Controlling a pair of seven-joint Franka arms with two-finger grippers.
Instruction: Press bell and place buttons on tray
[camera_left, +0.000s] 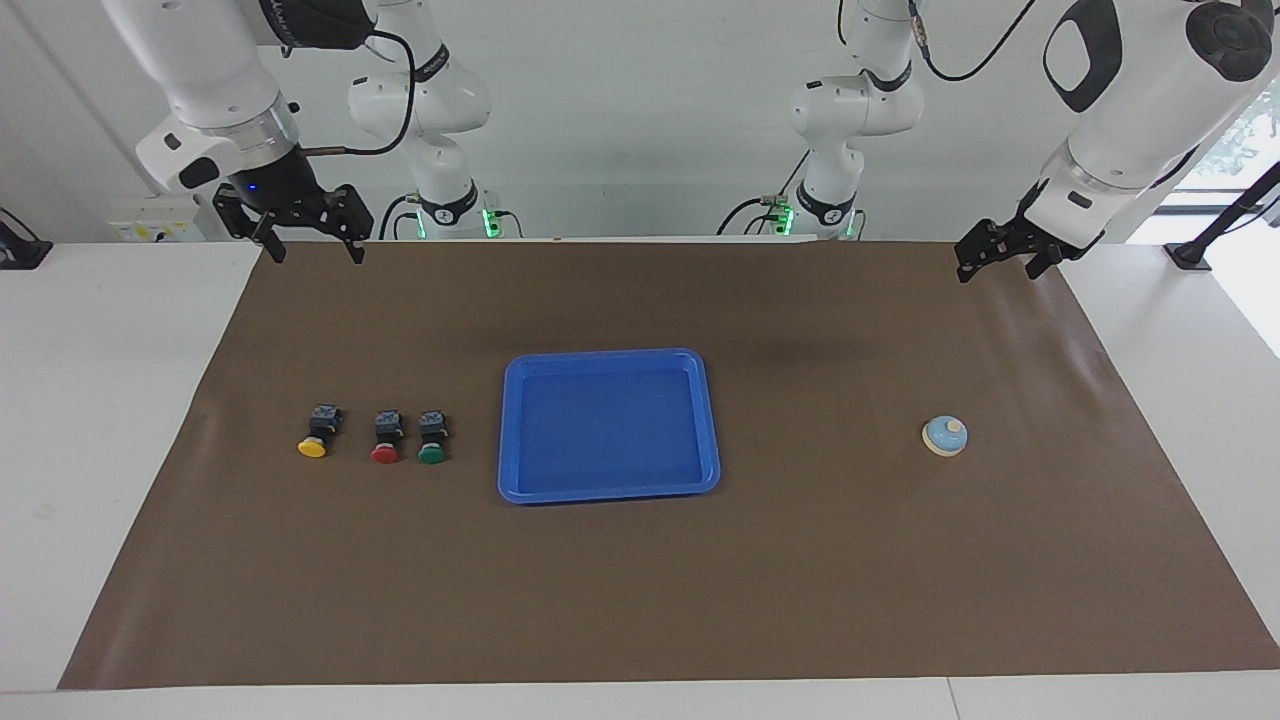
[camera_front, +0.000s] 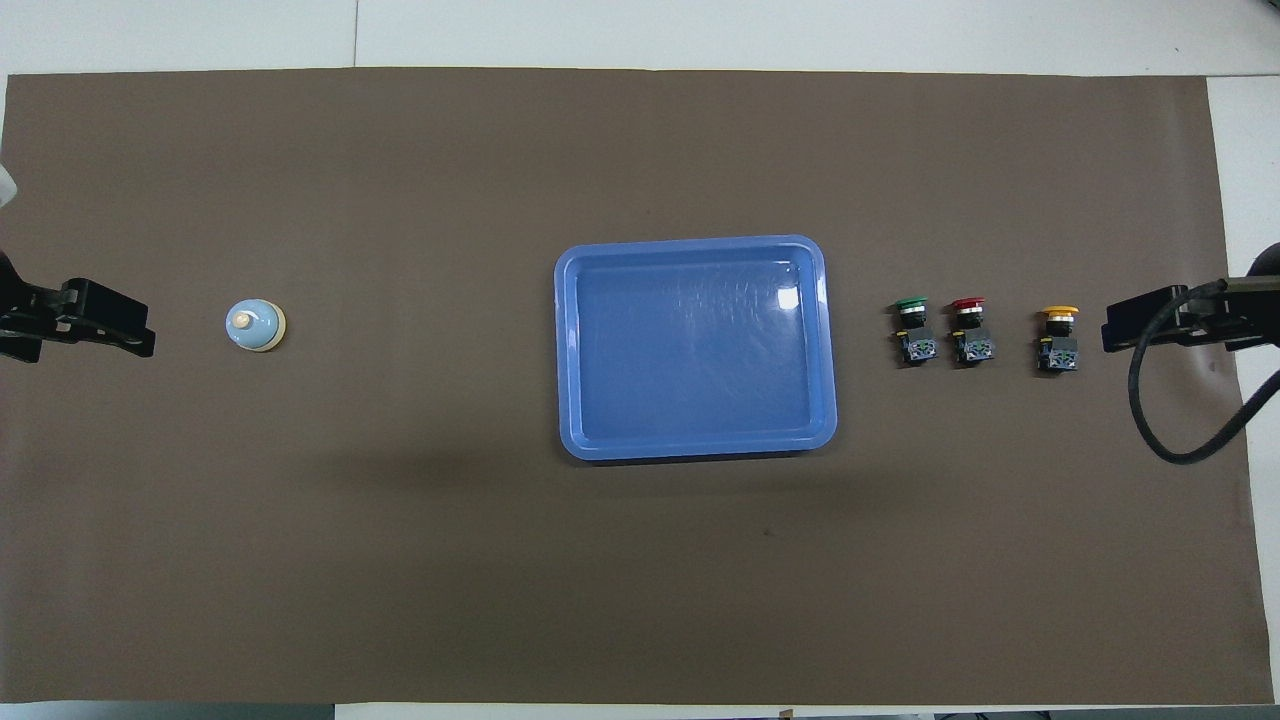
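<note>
The bell stands on the brown mat toward the left arm's end of the table. The blue tray lies mid-mat with a bare floor. Beside it, toward the right arm's end, three buttons lie in a row: green, red and yellow. My left gripper hangs open over the mat's end by its base. My right gripper hangs open over the mat's other end. Neither touches anything.
The brown mat covers most of the white table. A black cable loops down from the right arm over the mat's end beside the yellow button.
</note>
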